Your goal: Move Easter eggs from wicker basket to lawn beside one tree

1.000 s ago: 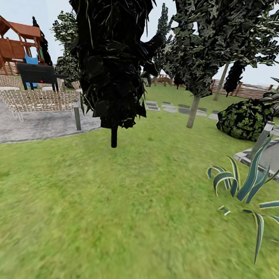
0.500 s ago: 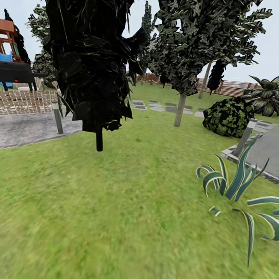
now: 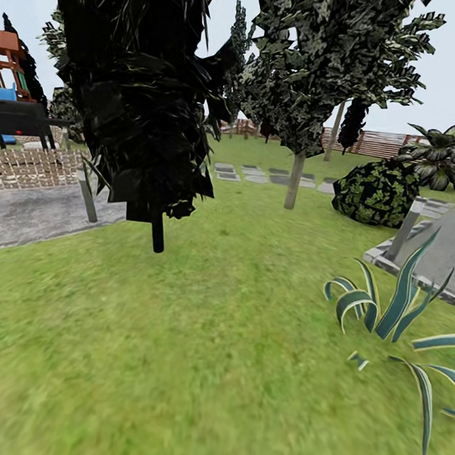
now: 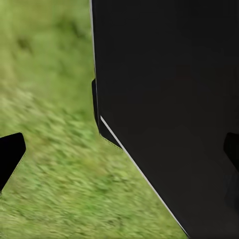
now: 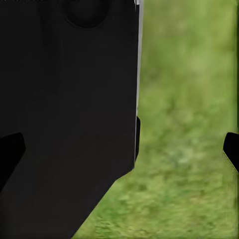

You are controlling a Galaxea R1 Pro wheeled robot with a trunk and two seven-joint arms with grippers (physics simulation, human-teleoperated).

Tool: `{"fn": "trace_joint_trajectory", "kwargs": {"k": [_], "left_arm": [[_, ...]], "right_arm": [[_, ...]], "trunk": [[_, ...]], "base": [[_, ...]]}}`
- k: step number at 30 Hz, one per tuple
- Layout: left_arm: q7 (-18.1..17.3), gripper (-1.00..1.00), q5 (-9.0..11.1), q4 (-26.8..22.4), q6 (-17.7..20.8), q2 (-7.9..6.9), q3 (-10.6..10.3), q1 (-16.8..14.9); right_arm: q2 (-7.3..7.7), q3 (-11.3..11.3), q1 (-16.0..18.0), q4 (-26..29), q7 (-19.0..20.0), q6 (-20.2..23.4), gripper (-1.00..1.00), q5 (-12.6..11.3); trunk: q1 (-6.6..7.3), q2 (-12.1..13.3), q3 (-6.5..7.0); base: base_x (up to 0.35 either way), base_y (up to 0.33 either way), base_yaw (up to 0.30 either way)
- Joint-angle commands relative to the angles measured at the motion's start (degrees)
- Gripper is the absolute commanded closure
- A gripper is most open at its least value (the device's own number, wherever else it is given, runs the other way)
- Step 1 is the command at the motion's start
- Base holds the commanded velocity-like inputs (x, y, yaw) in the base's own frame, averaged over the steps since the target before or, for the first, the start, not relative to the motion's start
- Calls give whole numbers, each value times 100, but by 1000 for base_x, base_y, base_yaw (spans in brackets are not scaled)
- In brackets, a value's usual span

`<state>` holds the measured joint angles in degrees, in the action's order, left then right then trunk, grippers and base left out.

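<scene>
On the lawn (image 3: 193, 363), robot in transit: search step, judged; basket and eggs yet to be found, so the next move calls for turning or driving to find them. Left to right: paved patio (image 3: 27, 215); all-black tree (image 3: 140, 87); pale-trunk tree (image 3: 295, 180), upright, dark jagged crown, a candidate drop-off; striped-leaf plant (image 3: 386, 309). Both grippers: fingertips well apart, nothing held.

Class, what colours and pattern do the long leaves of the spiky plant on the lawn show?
Blue-green with pale cream edges, striped lengthwise; the spiky plant shows best in the head view.
</scene>
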<state>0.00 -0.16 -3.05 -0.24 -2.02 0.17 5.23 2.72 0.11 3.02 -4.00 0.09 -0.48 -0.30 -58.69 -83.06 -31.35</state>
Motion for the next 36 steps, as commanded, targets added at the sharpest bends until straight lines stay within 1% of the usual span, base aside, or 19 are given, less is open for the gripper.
{"fn": "trace_joint_trajectory", "kwargs": {"k": [1,36], "left_arm": [[0,-100,-2,-12,-3,0,1,4],[0,-100,-2,-12,-2,0,1,4]], "right_arm": [[0,0,9,-13,1,-5,-100,-2],[0,6,8,-13,0,4,-100,7]], "trunk": [[-3,-2,-4],[-3,-2,-4]], "base": [[330,0,0],[330,0,0]]}}
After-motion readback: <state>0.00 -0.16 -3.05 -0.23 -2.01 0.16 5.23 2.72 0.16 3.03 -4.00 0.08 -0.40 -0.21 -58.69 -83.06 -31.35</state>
